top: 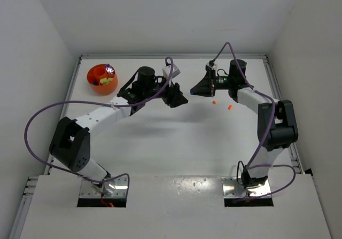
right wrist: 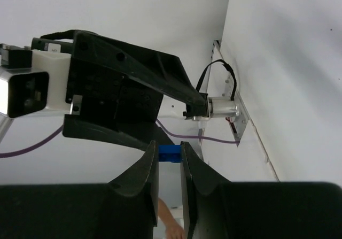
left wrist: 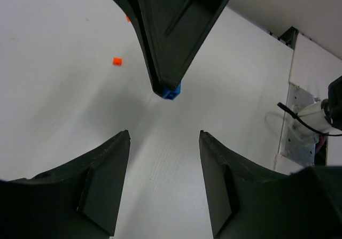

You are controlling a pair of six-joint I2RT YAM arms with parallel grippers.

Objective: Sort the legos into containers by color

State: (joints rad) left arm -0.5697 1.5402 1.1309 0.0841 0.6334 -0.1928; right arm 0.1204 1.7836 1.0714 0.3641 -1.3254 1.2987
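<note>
Over the middle of the table my two grippers face each other, tips close. My right gripper (right wrist: 169, 152) (top: 193, 91) is shut on a small blue lego (right wrist: 169, 153) (left wrist: 172, 93), pinched at its fingertips. My left gripper (left wrist: 165, 135) (top: 183, 99) stands open just in front of that brick, with nothing between its fingers. Two orange legos (top: 214, 102) (top: 230, 107) lie on the table below the right gripper; both of them (left wrist: 117, 61) show in the left wrist view. The orange bowl (top: 99, 90) sits at the far left with yellow-green (top: 107, 81) and purple (top: 109, 68) legos inside.
White walls close the table in on the left, back and right. The arm bases stand on metal plates (top: 104, 188) at the near edge. Purple cables (top: 32, 126) loop off both arms.
</note>
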